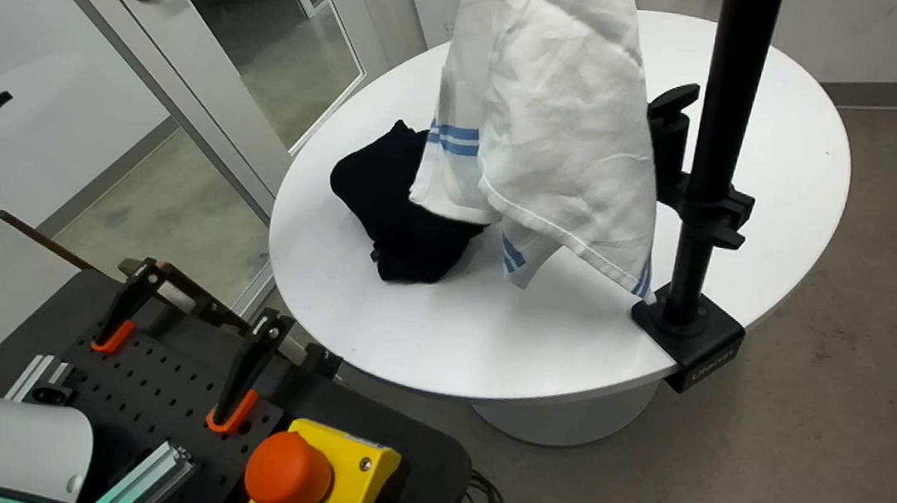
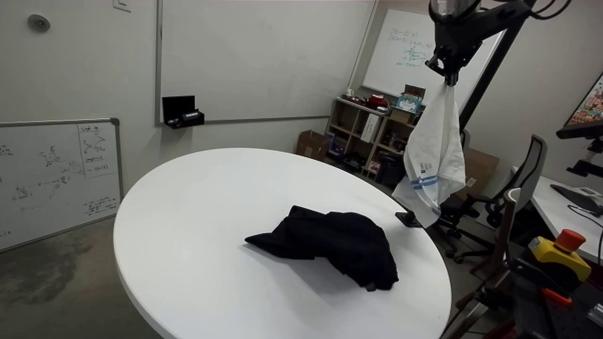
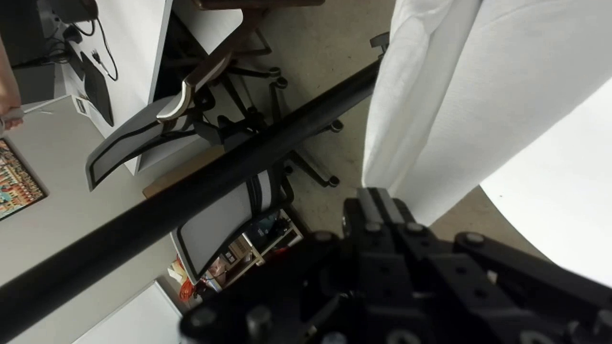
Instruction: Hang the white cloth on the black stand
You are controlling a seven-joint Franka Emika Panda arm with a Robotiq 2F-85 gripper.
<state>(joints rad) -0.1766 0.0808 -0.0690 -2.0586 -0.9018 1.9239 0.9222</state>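
Observation:
The white cloth with blue stripes hangs down from my gripper in both exterior views [image 1: 564, 105] [image 2: 435, 141]. My gripper [image 2: 451, 81] is shut on the cloth's top end, high above the table's edge. In the wrist view the fingertips [image 3: 380, 193] are pressed close together, and the cloth [image 3: 502, 95] spreads away from them. The black stand [image 1: 725, 114] is an upright pole clamped to the table's edge, with a bracket and handle on it. Its pole [image 3: 191, 186] crosses the wrist view beside the gripper, apart from the fingers. The stand's top is out of view.
A dark folded cloth [image 1: 411, 214] lies on the round white table [image 2: 212, 188], below and beside the hanging cloth. A yellow box with a red button [image 1: 325, 472] sits on the robot's base bench. Chairs [image 2: 523, 174] and a shelf [image 2: 358, 122] stand behind.

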